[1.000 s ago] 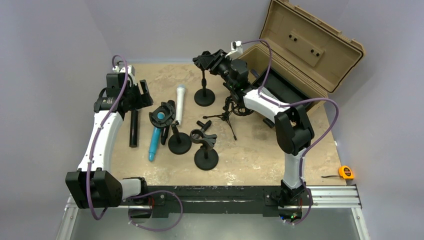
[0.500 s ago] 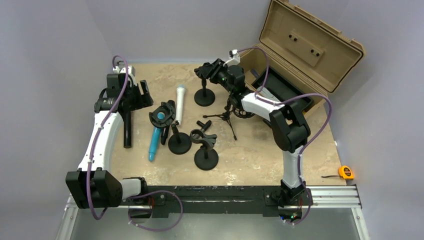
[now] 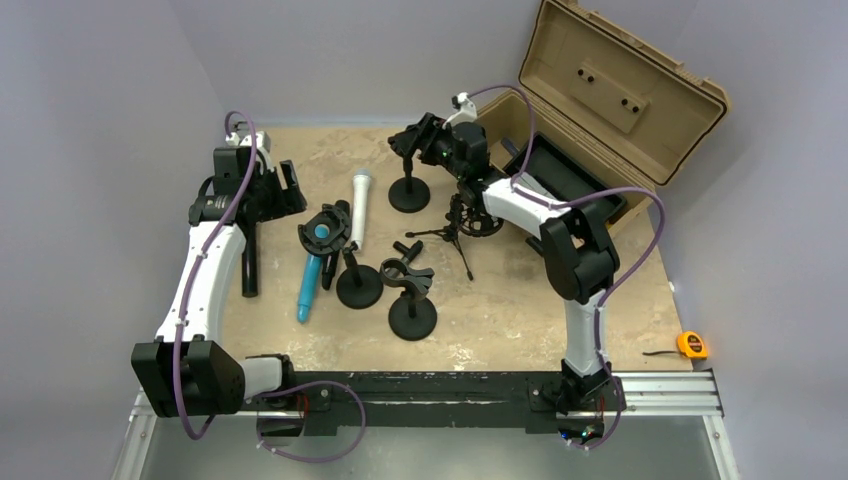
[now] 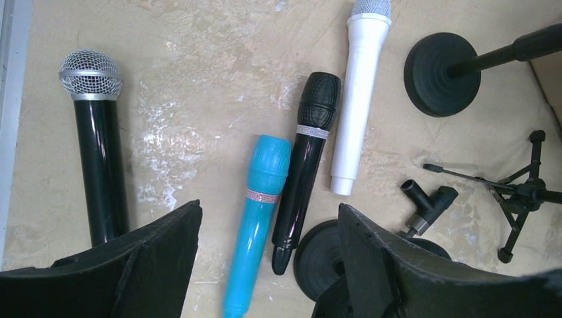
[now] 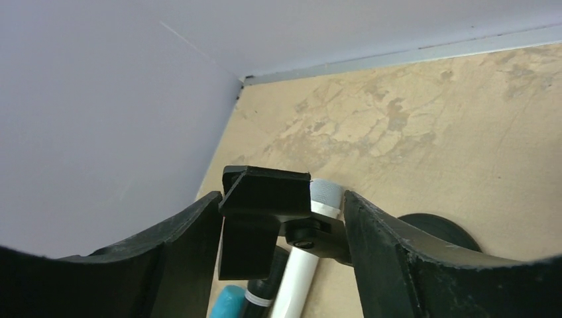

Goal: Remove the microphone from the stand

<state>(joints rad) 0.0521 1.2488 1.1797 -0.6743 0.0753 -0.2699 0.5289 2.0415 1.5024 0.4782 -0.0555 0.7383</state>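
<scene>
Several microphones lie flat on the table and none sits in a stand clip. They are a black one with a silver grille (image 3: pixel 248 262) (image 4: pixel 99 165), a blue one (image 3: pixel 310 285) (image 4: pixel 255 225), a black one (image 4: pixel 301 172) and a white one (image 3: pixel 358 208) (image 4: pixel 354 99). My left gripper (image 3: pixel 285 190) (image 4: pixel 270 209) is open and empty above them. My right gripper (image 3: pixel 418 140) (image 5: pixel 281 199) is open. Its jaws stand on either side of the empty clip (image 5: pixel 262 225) of the far stand (image 3: pixel 408 193).
Two more round-base stands (image 3: pixel 358 288) (image 3: pixel 412 318) with empty clips stand mid-table. A small tripod (image 3: pixel 452 232) lies right of them. An open tan case (image 3: pixel 600 100) is at the back right. A yellow tape measure (image 3: pixel 691 345) lies near the right edge.
The silver-grille microphone has shifted left on the table. My right gripper has dropped and moved closer around the far stand's clip. The left gripper stays put.
</scene>
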